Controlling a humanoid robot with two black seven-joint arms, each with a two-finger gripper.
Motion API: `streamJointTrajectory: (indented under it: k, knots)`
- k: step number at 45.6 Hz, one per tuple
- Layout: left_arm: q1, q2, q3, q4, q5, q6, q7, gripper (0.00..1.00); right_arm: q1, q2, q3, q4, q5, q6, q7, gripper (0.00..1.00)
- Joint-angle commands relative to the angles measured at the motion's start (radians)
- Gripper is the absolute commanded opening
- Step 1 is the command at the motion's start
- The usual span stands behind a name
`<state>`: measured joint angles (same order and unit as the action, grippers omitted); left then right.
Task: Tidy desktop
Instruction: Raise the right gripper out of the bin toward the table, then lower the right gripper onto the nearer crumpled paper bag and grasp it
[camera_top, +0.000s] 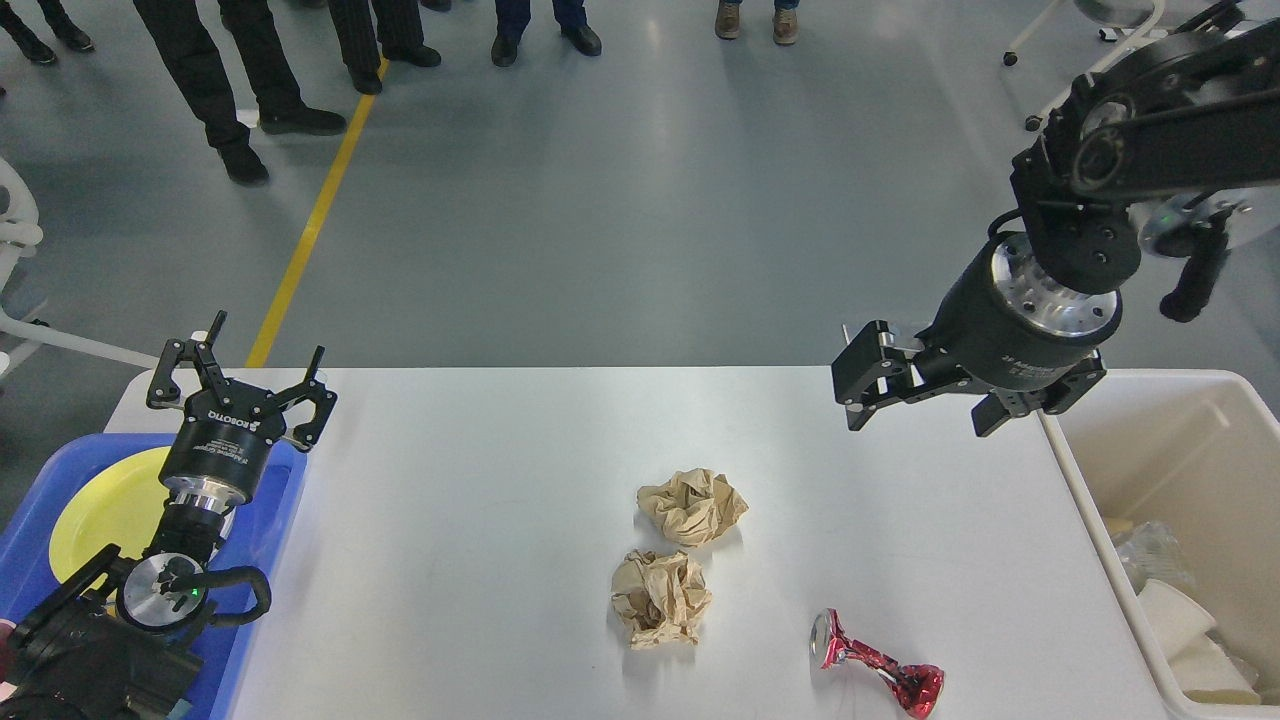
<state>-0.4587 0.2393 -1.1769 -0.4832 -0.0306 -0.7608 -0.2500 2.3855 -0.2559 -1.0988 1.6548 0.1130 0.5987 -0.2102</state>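
Both end effectors empty, three scraps left on the surface.

Left end effector fingers spread apart, holding nothing, poised over the blue tray with its yellow plate. Right end effector raised above the far right edge, fingers apart, empty, just beside the bin. The white surface fills the middle of the view. On it: two paper wads close together, and a crushed can nearer. Bin already holds cups and wrap; tidying looks partly done, three pieces remain.
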Motion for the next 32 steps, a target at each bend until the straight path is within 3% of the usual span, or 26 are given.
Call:
streamJointTrajectory:
  k: [1, 7, 15, 32]
  knots:
    - [0.000, 0.000, 0.000, 0.000, 0.000, 0.000, 0.000, 0.96, -0.110, 0.027, 0.086, -0.026, 0.000, -0.100, 0.000, 1.00]
    - [0.000, 0.000, -0.001, 0.000, 0.001, 0.000, 0.000, 0.96, -0.275, 0.084, 0.195, -0.061, 0.002, -0.249, -0.005, 1.00]
    - [0.000, 0.000, 0.000, 0.000, 0.000, 0.000, 0.000, 0.96, -0.500, 0.171, 0.296, -0.165, 0.000, -0.370, -0.087, 1.00]
    - [0.000, 0.000, 0.000, 0.000, 0.001, -0.002, 0.000, 0.96, -0.877, 0.325, 0.376, -0.530, -0.001, -0.399, -0.089, 1.00]
